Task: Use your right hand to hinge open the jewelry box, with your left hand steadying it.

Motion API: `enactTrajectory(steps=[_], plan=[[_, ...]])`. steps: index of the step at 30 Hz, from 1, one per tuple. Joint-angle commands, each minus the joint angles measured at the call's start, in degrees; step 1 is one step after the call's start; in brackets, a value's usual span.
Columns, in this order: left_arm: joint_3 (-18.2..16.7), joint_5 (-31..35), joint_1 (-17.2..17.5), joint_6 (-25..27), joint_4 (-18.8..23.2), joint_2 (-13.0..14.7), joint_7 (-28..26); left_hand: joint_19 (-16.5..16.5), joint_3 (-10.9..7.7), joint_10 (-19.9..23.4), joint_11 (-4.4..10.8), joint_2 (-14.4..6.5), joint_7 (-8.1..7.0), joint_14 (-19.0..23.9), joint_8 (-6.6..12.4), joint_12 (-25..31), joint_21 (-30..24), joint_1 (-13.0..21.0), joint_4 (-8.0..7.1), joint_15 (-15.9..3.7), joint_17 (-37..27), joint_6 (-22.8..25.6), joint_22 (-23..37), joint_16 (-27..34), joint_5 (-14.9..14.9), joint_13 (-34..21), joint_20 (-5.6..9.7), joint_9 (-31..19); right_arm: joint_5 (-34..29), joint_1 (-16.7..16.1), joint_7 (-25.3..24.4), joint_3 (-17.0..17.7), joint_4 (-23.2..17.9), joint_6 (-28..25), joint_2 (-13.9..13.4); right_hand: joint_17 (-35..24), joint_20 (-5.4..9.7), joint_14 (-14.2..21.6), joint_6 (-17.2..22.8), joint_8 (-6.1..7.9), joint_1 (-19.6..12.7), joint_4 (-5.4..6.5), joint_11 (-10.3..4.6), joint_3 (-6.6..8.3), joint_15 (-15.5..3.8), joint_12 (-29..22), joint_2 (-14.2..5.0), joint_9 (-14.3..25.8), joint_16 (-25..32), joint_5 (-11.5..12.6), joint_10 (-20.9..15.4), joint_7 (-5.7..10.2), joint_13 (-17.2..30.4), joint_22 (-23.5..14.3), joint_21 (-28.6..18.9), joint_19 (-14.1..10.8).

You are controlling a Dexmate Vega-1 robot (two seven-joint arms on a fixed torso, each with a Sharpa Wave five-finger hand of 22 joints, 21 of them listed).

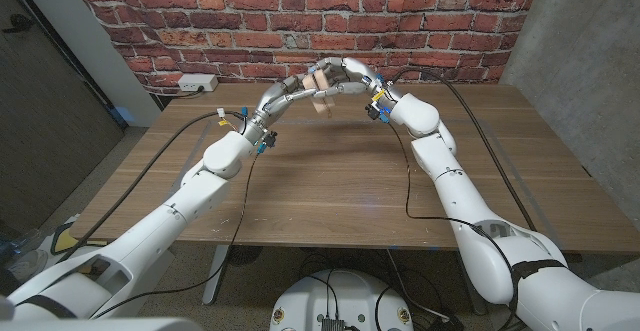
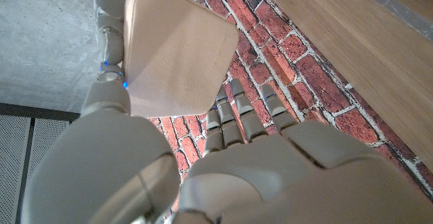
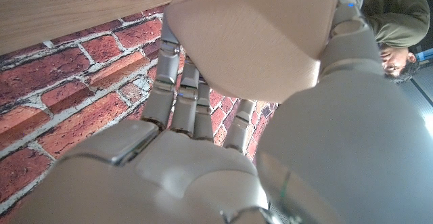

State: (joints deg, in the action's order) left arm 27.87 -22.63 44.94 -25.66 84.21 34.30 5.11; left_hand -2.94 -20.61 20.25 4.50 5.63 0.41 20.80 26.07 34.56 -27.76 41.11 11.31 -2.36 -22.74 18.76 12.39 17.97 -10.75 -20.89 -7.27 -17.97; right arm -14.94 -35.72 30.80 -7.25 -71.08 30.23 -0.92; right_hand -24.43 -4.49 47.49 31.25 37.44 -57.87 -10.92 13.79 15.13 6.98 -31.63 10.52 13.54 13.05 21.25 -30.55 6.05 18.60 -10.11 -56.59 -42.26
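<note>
Both hands clamp the jewelry box [image 1: 322, 77] aloft: left hand [image 1: 292, 90] fingers wrapped, right hand [image 1: 352, 74] too. We keep left firm, right levers the lid slowly.

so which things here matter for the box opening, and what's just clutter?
Job:
- jewelry box, lifted off the table
- left hand, gripping it
- right hand, gripping it

Just around:
- wooden table
- power strip by the brick wall
- cables on the table
- person nearby

Red brick wall [image 1: 300, 11], grey concrete side wall [image 1: 580, 31], wooden table [image 1: 330, 181], white power strip [image 1: 197, 83]
</note>
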Motion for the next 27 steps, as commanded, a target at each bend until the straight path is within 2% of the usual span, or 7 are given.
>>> enactTrajectory(steps=[1, 12, 19, 27], plan=[[-0.10, 0.41, 0.62, -0.30, 0.73, -0.09, -0.73, 0.03, -4.51, 4.10, 4.27, -9.01, -0.63, 0.56, 10.15, 0.50, -0.28, 9.71, -3.22, -3.75, -0.32, 22.14, 0.16, -0.40, -0.37, -0.31, -0.17, -0.45, 5.09, 0.30, 1.66, 1.50, 2.16, -0.24, 1.19, 0.04, 15.09, 12.95, 5.06, 0.06, -2.38, 4.32, -12.90, 11.34, -19.51, -0.10, -11.28, 0.11, -0.15, -0.12, -12.55, -4.94, 0.02, -0.09, -0.25, 0.00], [-0.18, 1.20, 1.43, -1.20, 1.71, -0.63, -2.15, -0.03, -4.84, 4.18, 4.30, -8.88, -0.73, 0.74, 10.89, 0.71, -0.48, 9.80, -3.25, -3.78, -0.67, 22.23, 0.18, -0.64, -0.37, -0.51, -0.29, -0.96, 7.70, -0.62, 0.66, 2.99, 2.83, 0.72, 2.41, 0.47, 15.00, 10.14, 2.05, -1.39, -1.24, 3.74, -12.83, 12.22, -19.07, 1.34, -11.03, -0.41, -1.53, -0.65, -9.12, -3.53, -0.32, 0.04, 0.44, 0.79], [-0.24, 1.28, 1.76, -1.91, 1.88, -1.24, -2.82, -0.13, -5.02, 4.25, 4.37, -8.76, -0.79, 0.97, 11.31, 0.86, -0.63, 9.74, -3.33, -3.91, -0.90, 22.12, 0.18, -0.76, -0.33, -0.64, -0.33, -1.28, 9.13, -1.23, -0.08, 3.89, 3.07, 1.38, 3.29, 0.60, 14.98, 10.24, 3.09, -1.06, -1.15, 3.52, -12.76, 12.55, -19.09, 1.22, -11.21, -0.54, -1.41, -0.80, -9.69, -3.27, -0.55, 0.01, 0.56, 1.01], [-0.48, 0.82, 2.42, -3.16, 1.92, -2.14, -3.49, -0.04, -5.18, 4.15, 4.34, -8.64, -0.71, 0.99, 11.60, 0.92, -0.70, 9.69, -3.39, -3.89, -1.11, 21.81, 0.18, -0.94, -0.31, -0.75, -0.21, -1.56, 11.82, -1.92, -0.40, 5.12, 3.31, 1.29, 4.71, 0.75, 15.15, 10.68, 4.59, -0.57, -1.10, 3.18, -12.78, 13.01, -19.47, 0.88, -11.40, -0.71, -1.17, -0.91, -10.64, -3.73, -0.67, -0.02, 0.58, 0.92]])
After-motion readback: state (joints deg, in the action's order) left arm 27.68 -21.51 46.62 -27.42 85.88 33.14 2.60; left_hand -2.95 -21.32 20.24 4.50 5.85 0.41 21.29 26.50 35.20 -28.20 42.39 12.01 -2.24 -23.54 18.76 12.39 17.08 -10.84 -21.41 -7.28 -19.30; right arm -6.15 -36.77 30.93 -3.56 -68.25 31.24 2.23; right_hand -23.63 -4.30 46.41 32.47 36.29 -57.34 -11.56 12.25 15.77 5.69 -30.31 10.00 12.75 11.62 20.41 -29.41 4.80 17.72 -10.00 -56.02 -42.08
